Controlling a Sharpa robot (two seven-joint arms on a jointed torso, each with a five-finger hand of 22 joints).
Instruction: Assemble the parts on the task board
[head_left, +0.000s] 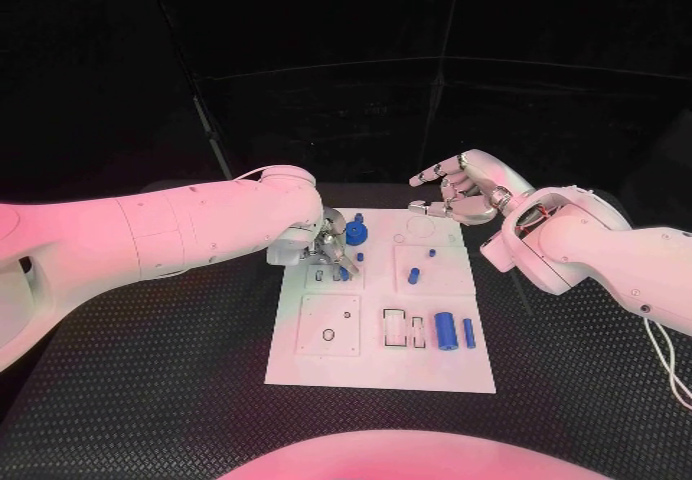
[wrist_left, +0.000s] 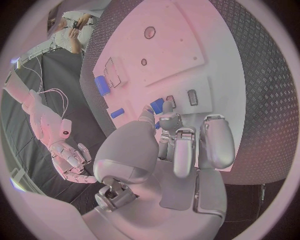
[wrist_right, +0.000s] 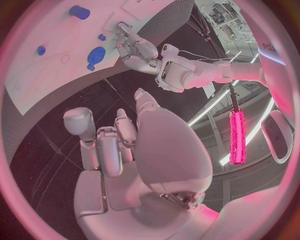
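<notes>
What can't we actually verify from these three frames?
- Left hand grip: in the head view its fingers cover the board spot below them; in the left wrist view the fingertips reach a blue part, but whether they touch or hold it is unclear.
- Task board slots: too small in the head view to tell which are filled.
- Right hand: hovers past the board's far edge, fingers apart.

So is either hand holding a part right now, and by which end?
Right hand holds nothing, fingers apart. Left hand is low over the task board; any hold there cannot be told.
</notes>
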